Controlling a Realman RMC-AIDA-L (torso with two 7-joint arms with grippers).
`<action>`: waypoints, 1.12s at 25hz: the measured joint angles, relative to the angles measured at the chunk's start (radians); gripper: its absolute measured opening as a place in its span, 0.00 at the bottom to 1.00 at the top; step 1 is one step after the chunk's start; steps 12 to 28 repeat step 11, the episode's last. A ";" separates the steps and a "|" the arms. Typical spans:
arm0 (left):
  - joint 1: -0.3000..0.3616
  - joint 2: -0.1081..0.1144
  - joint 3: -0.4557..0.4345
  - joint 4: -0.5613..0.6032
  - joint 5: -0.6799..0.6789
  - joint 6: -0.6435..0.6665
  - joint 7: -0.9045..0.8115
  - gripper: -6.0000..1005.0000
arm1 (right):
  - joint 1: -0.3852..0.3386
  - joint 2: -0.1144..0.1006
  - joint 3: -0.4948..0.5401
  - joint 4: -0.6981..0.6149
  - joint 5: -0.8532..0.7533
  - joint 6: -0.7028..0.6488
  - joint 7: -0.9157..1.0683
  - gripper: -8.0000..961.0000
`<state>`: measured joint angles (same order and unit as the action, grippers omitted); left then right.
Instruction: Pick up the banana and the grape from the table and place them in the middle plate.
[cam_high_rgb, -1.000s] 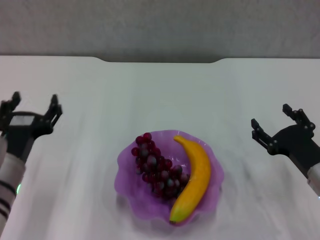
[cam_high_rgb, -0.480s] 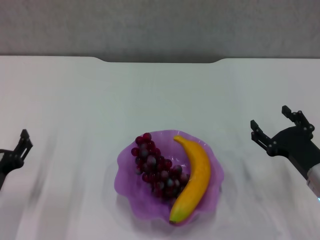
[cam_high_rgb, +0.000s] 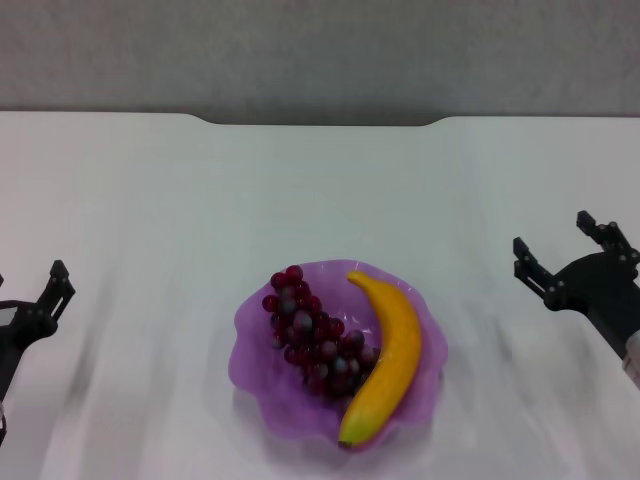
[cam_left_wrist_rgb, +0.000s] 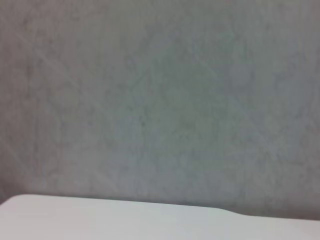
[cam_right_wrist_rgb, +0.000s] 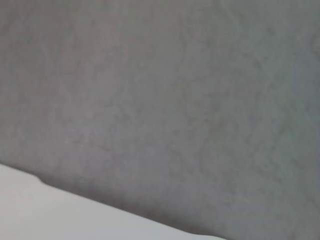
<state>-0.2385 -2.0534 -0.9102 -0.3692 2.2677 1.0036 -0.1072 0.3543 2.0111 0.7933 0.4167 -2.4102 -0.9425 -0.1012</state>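
Observation:
The yellow banana lies along the right side of the purple scalloped middle plate. The dark red grape bunch rests in the plate beside it, touching it. The plate stands on the white table, near the front centre. My left gripper is at the far left edge, well away from the plate, open and holding nothing. One of its fingers is cut off by the frame. My right gripper hovers at the far right, open and holding nothing. Both wrist views show only the grey wall and a strip of table.
The table's far edge has a shallow notch in front of a grey wall. White tabletop lies on both sides of the plate, between it and each gripper.
My left gripper has dropped back and down toward the left frame edge. My right gripper has shifted slightly to the right. The fruit and the plate have not moved.

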 joint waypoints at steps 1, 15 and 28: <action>0.000 0.001 0.000 0.000 0.002 -0.001 -0.018 0.85 | -0.001 0.000 -0.002 0.000 0.016 -0.004 0.000 0.91; 0.009 0.005 0.020 -0.031 0.003 0.087 -0.020 0.85 | -0.024 0.000 -0.006 -0.001 0.034 -0.150 0.045 0.91; 0.009 0.005 0.020 -0.031 0.003 0.087 -0.020 0.85 | -0.024 0.000 -0.006 -0.001 0.034 -0.150 0.045 0.91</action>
